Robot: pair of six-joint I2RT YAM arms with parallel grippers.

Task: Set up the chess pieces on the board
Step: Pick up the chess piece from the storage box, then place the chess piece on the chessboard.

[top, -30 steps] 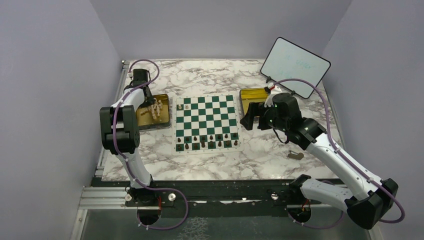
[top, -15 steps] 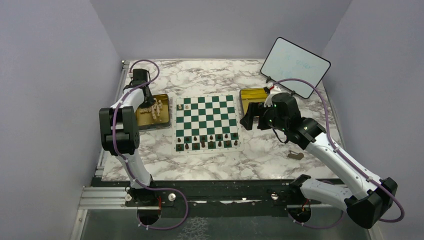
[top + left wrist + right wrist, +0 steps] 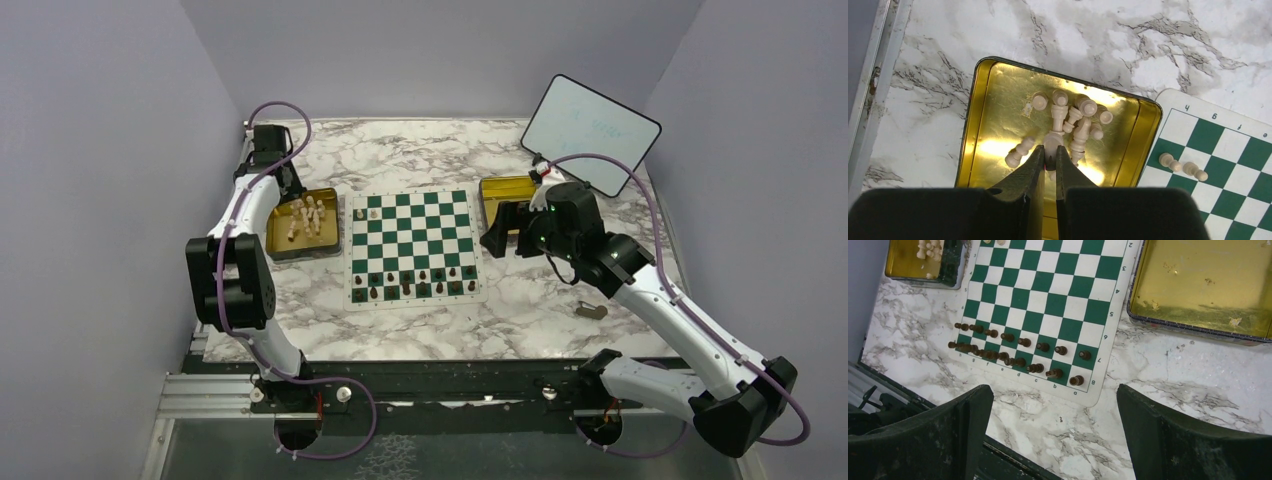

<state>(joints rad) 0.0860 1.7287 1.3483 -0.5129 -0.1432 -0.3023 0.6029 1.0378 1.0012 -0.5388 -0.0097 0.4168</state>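
1. Left wrist view showed the left gripper pinched nearly shut on one cream piece over the left gold tray. The hold looked thin, right at the fingertips, so the piece could twist free and drop.
2. The heaped cream pieces lay touching one another below it, so a drop might scatter them.
3. On the board, two placed cream pieces sat at the far left corner. A set-down beside them could knock them.
4. Dark pieces crowded the two near rows, and a low pass would topple them.
5. The right gripper hung wide open and empty by the board's right edge, where it could crowd a crossing arm.
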